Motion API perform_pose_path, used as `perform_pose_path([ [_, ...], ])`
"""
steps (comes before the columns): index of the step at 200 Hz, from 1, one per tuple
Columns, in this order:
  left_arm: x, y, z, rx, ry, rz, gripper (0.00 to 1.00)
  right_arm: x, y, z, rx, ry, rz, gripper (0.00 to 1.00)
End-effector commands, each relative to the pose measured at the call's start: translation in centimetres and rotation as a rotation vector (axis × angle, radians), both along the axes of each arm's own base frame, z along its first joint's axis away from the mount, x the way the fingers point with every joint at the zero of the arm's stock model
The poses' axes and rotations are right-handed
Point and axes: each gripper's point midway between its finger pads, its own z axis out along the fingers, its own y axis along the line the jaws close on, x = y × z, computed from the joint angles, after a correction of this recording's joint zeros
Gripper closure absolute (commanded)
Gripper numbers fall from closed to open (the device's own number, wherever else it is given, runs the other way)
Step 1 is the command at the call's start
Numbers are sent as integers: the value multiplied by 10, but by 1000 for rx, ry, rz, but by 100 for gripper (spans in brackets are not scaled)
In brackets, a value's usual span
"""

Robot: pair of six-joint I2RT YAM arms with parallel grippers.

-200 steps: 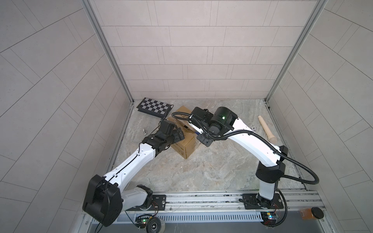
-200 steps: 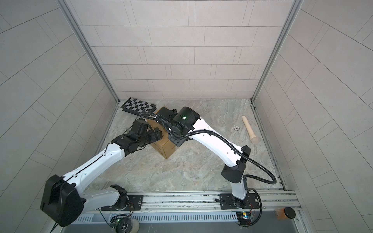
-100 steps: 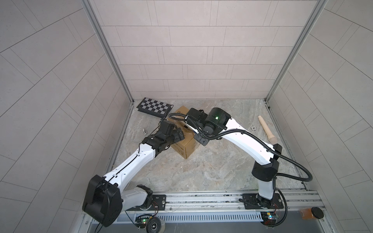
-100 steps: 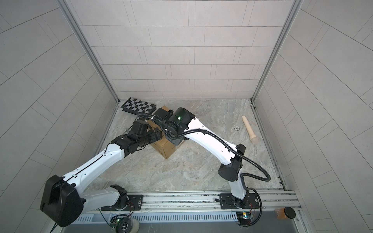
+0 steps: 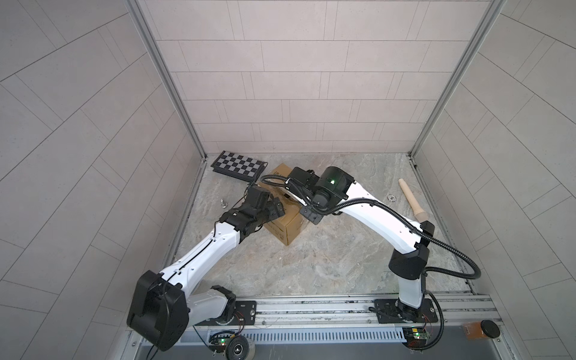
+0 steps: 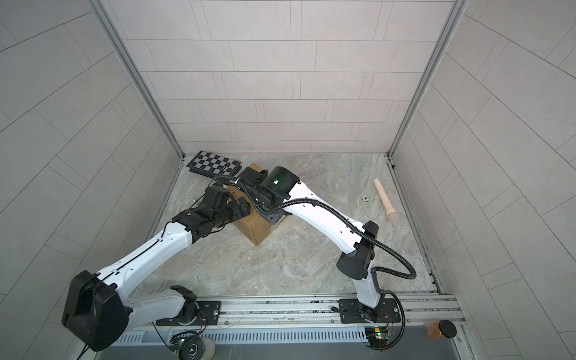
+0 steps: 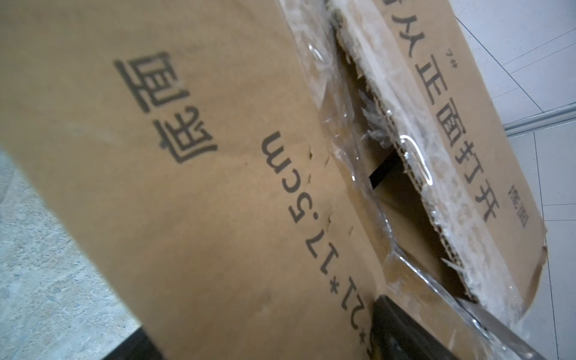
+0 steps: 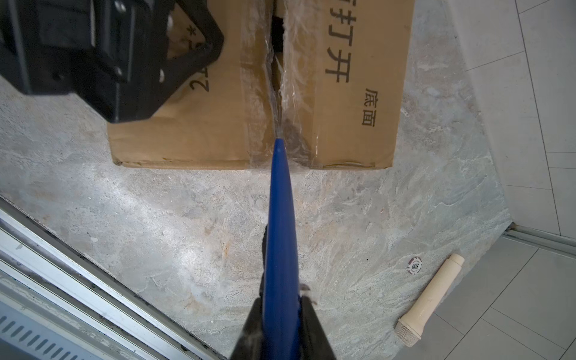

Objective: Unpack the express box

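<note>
**Express box [image 5: 287,229] on the desk [image 5: 327,258], a little left of centre, just beside the chequered board [image 5: 238,165]; tape seam under work.**

Only the right wrist view shows the right end effector [image 8: 280,311] clenched on a blue pointed tool [image 8: 280,218], its tip at the taped seam near the box edge. Both wrist views show the seam split and the tape torn. A dark gap lies within; contents cannot be made out. The left end effector [image 5: 274,209] is released, jaws wide, lying on the box top. Compared with a second ago, the right arm has shifted slightly left and the box is unmoved.
</note>
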Motion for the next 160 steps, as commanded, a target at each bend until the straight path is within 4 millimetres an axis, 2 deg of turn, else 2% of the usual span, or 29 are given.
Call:
perform_pose_path([
  [1,-71,39,-87,233,371,-26,4,2,-12,-7,-62,7,-11,100],
  [27,-71,39,-88,233,372,-27,5,-1,-18,-11,-89,24,-15,100],
  [86,-71,39,-90,236,375,-30,5,-13,-52,-6,-191,39,-21,100],
  [121,-71,39,-89,237,375,-30,4,-23,-59,0,-174,56,-14,100],
  [160,-69,38,-88,239,374,-33,4,-32,-65,-4,-178,84,5,100],
])
